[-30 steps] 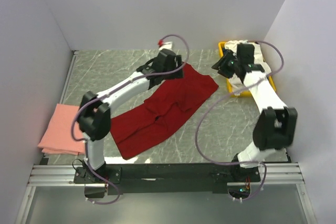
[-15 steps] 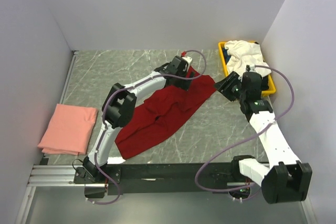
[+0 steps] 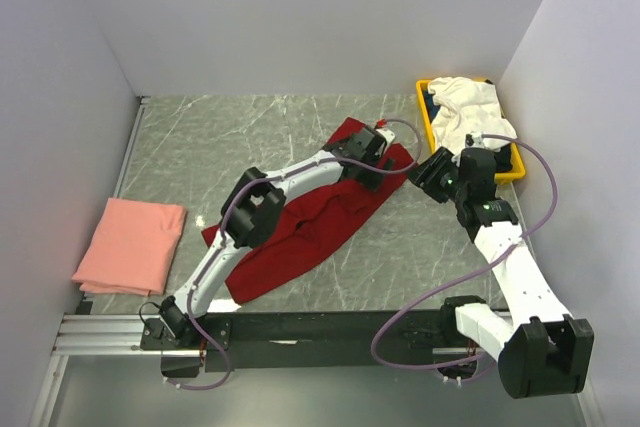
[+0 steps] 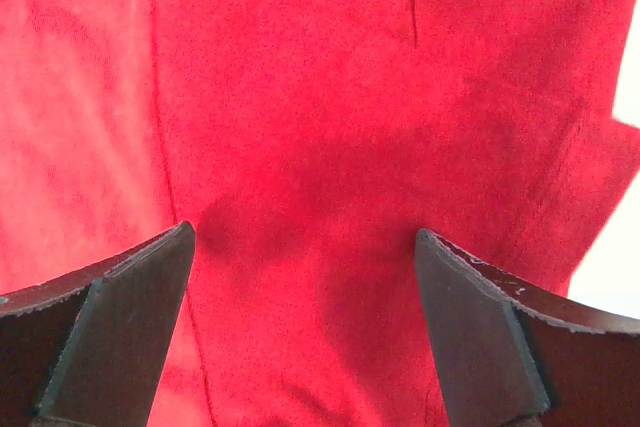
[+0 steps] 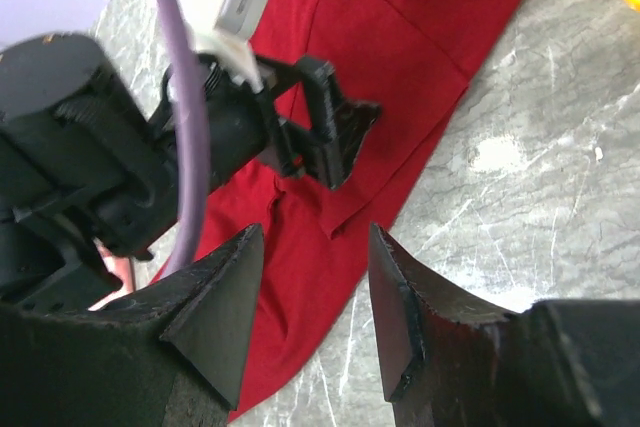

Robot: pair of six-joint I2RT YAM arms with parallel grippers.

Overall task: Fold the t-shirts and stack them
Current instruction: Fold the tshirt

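Top external: left arm [image 3: 305, 169] over red t-shirt [image 3: 300, 242]; yellow bin [image 3: 424, 117] right.

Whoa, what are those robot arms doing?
Two robot arms are working on shirts. The left gripper hangs open over the red shirt lying on the table, holding nothing. The right gripper, also open and empty, is beside that shirt's edge. A pink shirt lies folded on the left, and a white shirt sits in the yellow bin.

Dark red t-shirt [image 4: 320, 127]: matt cloth, fine fuzzy weave. Table [image 3: 220, 137]: smooth grey marble-look, slight sheen. Bin [image 3: 424, 112]: glossy yellow plastic. Left tool [image 4: 305, 247] fingers [image 4: 120, 327]: matt black, rough edges.
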